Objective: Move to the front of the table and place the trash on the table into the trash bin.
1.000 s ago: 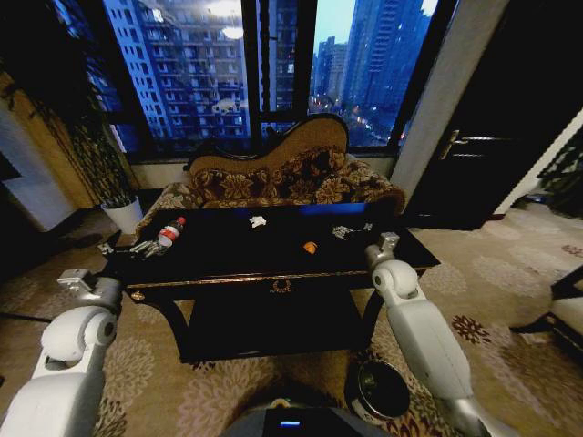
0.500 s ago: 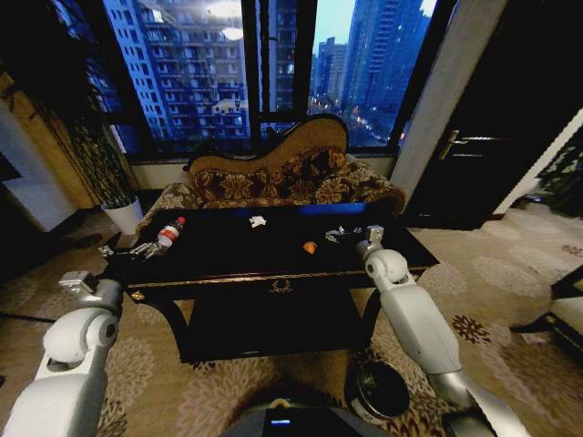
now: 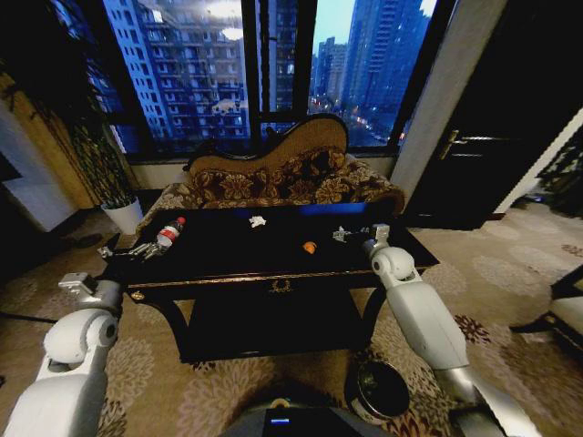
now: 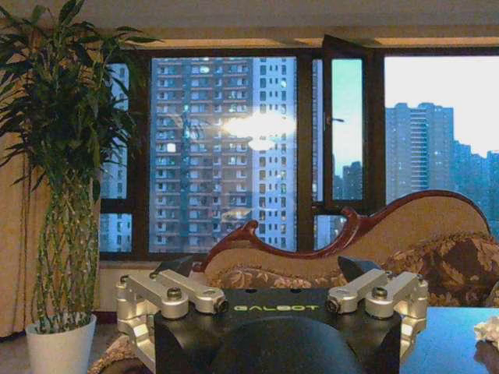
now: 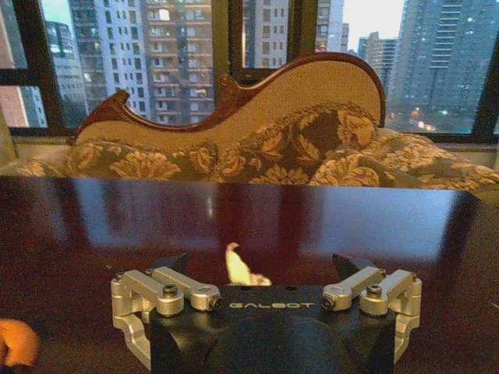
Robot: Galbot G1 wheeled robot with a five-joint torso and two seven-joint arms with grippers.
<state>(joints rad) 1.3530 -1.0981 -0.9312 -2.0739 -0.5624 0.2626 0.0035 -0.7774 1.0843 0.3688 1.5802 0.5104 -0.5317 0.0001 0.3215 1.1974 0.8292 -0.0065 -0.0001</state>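
The black table [image 3: 228, 264] stands right in front of me. On it lie a clear bottle [image 3: 168, 232] with a red cap at the left, a white paper wad [image 3: 258, 220] at the back and an orange wrapper bit [image 3: 310, 247] near the middle. My right gripper [image 3: 357, 234] hovers open, low over the table's right part. Just ahead of it [image 5: 261, 265] lies a pale wrapper bit [image 5: 238, 269], with the orange bit [image 5: 15, 343] off to one side. My left gripper [image 3: 135, 248] is open [image 4: 265, 273] at the table's left end, beside the bottle. The trash bin [image 3: 381, 390] stands on the carpet by my right arm.
A patterned curved-back sofa [image 3: 282, 177] runs behind the table under the windows. A tall plant in a white pot [image 3: 123, 216] stands at the left. A dark door [image 3: 474, 155] is at the right. Open carpet lies to the right of the table.
My right arm has reached a little farther over the table's right part. The left arm, the trash and the camera have stayed put.
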